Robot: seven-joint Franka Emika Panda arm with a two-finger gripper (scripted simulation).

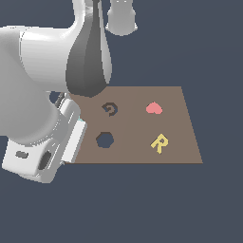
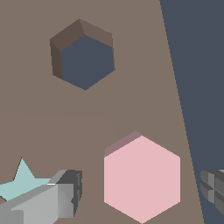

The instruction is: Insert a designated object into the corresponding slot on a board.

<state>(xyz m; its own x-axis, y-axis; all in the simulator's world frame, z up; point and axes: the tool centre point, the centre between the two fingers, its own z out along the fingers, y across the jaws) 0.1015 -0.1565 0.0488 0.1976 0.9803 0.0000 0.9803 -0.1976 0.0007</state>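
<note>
In the wrist view the light-pink hexagon (image 2: 142, 177) lies flat on the brown board (image 2: 35, 122), near its edge. My gripper (image 2: 141, 190) is open and straddles the hexagon, with one finger (image 2: 65, 192) on one side and the other finger (image 2: 214, 188) on the opposite side, both apart from it. The dark hexagon slot (image 2: 87, 61) is empty, a short way off on the board. In the exterior view the slot (image 1: 104, 140) shows on the board (image 1: 180, 128); the arm hides the hexagon and the fingers there.
A teal star (image 2: 22, 181) lies beside one finger. In the exterior view there is a dark G-shaped cutout (image 1: 110, 109), a redder pink heart (image 1: 153, 108) and a yellow R (image 1: 160, 143). The arm's bulk (image 1: 42, 118) covers the board's left edge.
</note>
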